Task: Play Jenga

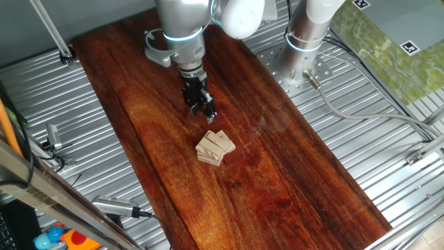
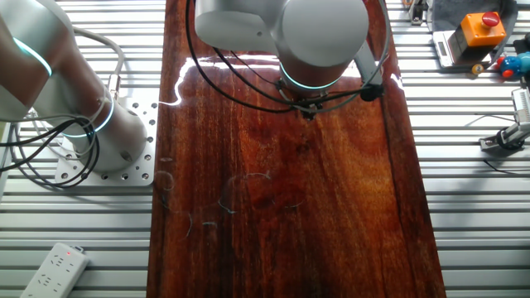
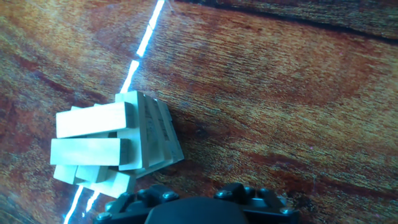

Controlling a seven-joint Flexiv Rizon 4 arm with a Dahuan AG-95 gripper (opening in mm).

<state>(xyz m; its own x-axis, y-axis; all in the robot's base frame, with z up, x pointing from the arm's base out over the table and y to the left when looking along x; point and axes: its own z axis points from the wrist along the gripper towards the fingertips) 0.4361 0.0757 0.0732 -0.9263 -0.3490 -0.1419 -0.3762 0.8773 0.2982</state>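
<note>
One Jenga stack sits on the single dark wood board, roughly at the board's middle in one fixed view, with one arm's gripper hanging just above and beyond it, toward eleven o'clock from the blocks and not touching them. In that view the stack shows about three crossed layers of pale blocks, skewed rather than squared, but the separate blocks are too small to count surely. The hand view brings the Jenga stack close, at about eight o'clock in its frame: the long sides of two blocks face the camera on the left, a few more blocks peek out below them, and stacked block edges show on the right side of the pile; an exact total cannot be told. A bright streak of reflected light crosses the board from twelve o'clock down to seven, passing behind the stack. The gripper shows only as a dark knobbed edge along the bottom, so whether its fingers are spread or pressed together cannot be told there; in the first fixed view the fingertips stand apart, with a gap between them. The other fixed view shows the board lengthwise, but the arm's large wrist covers both gripper and blocks. It alone shows one white remote-like unit at seven o'clock and one orange box with a red button at two o'clock.
</note>
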